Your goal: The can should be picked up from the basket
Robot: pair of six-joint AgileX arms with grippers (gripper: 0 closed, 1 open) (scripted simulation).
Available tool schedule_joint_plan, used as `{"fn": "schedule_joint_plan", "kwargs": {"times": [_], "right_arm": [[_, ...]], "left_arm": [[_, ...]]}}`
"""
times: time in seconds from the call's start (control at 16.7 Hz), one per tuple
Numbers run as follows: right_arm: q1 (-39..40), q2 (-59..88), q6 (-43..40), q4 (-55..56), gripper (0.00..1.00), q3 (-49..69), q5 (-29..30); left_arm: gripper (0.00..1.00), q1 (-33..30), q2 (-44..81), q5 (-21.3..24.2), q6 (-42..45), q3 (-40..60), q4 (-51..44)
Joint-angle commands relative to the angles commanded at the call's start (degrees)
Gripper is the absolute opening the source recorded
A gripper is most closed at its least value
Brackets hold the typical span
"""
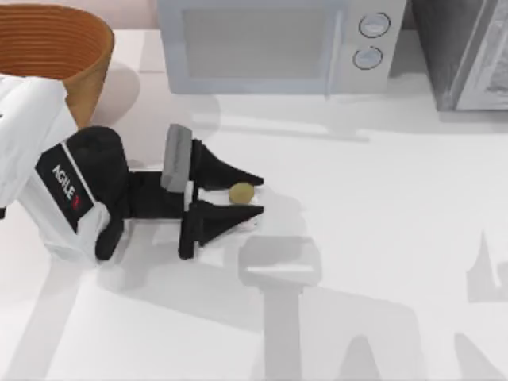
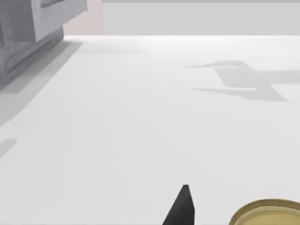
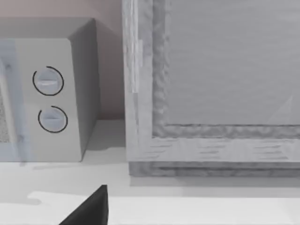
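While the large round orange-brown woven wicker basket [image 1: 55,48] stood at the bench's [image 1: 381,206] ten o'clock corner, the small can with its dull yellowish-gold top [image 1: 241,192] sat outside it, near the middle of the white bench, between the black fingers of the left hand [image 1: 252,196], which closed narrowly around it. From the left wrist, the can's gold lid [image 2: 267,213] showed beside one dark fingertip [image 2: 182,206]. A grey microwave oven [image 1: 278,44] stood at twelve o'clock; the right hand's state I cannot tell.

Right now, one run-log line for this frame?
left gripper: closed around can, above table | can: out of basket, basket at top-left | right arm: parked, facing microwave
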Motion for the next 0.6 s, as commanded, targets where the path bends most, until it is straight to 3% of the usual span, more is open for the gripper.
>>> {"fn": "schedule_joint_plan", "kwargs": {"times": [0.24, 0.6], "right_arm": [[0.0, 0.0, 0.0, 0.0, 1.0, 0.0, 0.0], [0.0, 0.0, 0.0, 0.0, 1.0, 0.0, 0.0]], "left_arm": [[0.98, 0.0, 0.0, 0.0, 0.0, 0.0, 0.0], [1.0, 0.0, 0.0, 0.0, 0.0, 0.0, 0.0]]}}
